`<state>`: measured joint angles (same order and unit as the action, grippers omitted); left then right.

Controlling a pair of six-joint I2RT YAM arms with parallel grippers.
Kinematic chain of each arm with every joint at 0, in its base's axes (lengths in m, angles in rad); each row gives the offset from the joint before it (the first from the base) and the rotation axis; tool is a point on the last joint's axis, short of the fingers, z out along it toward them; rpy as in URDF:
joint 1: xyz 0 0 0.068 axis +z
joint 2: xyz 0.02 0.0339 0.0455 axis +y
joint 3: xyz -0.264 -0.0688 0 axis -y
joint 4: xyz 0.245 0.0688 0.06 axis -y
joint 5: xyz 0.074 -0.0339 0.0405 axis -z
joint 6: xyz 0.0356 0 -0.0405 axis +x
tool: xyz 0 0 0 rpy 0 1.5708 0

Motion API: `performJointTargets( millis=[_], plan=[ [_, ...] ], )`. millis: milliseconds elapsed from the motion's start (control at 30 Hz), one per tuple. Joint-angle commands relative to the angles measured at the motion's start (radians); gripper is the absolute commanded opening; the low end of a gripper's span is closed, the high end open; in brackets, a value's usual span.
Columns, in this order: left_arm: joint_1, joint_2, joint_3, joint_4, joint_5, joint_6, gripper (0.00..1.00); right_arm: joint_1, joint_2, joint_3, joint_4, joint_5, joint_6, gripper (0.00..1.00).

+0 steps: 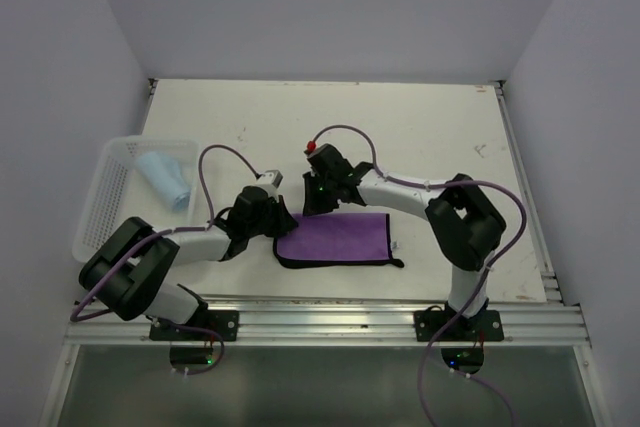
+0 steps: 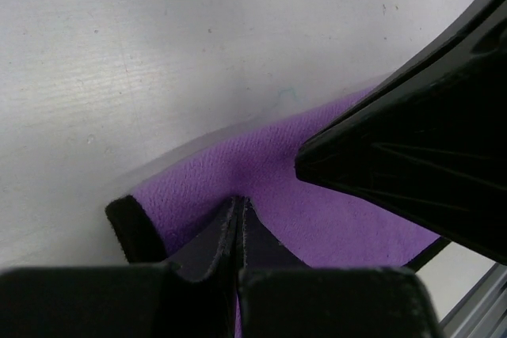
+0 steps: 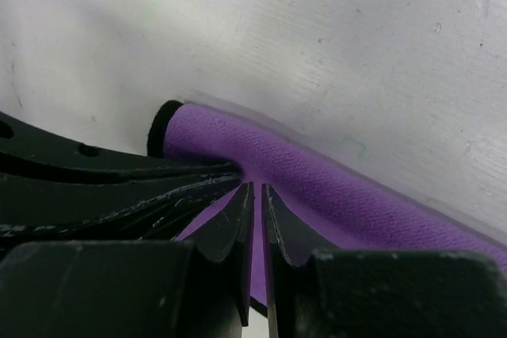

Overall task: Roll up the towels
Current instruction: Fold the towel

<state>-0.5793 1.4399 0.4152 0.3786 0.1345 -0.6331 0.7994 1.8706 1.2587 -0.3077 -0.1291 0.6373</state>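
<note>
The dark towel lies purple face up near the front of the table, its black edge showing, with a small white tag on its right side. Its far edge is curled over into a rounded fold. My left gripper is shut on that fold at the towel's far left corner. Right beside it, my right gripper pinches the same fold, purple cloth showing in the thin gap between its fingers. The light blue towel lies rolled up in the white basket.
The mesh basket stands at the table's left edge. The right gripper's body fills the right of the left wrist view. The left gripper's fingers crowd the left of the right wrist view. A metal rail runs along the near edge.
</note>
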Motion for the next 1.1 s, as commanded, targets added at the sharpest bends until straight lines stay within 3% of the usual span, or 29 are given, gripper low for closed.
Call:
performJointTargets(
  millis=[0,1067],
  plan=[
    [-0.005,0.001,0.002,0.051,-0.015,-0.014,0.0,-0.002,0.024,0.044,0.045,-0.033,0.028,0.12],
    [-0.004,-0.001,0.025,-0.056,-0.053,-0.056,0.0,-0.028,0.084,-0.039,0.055,0.002,-0.007,0.12]
  ],
)
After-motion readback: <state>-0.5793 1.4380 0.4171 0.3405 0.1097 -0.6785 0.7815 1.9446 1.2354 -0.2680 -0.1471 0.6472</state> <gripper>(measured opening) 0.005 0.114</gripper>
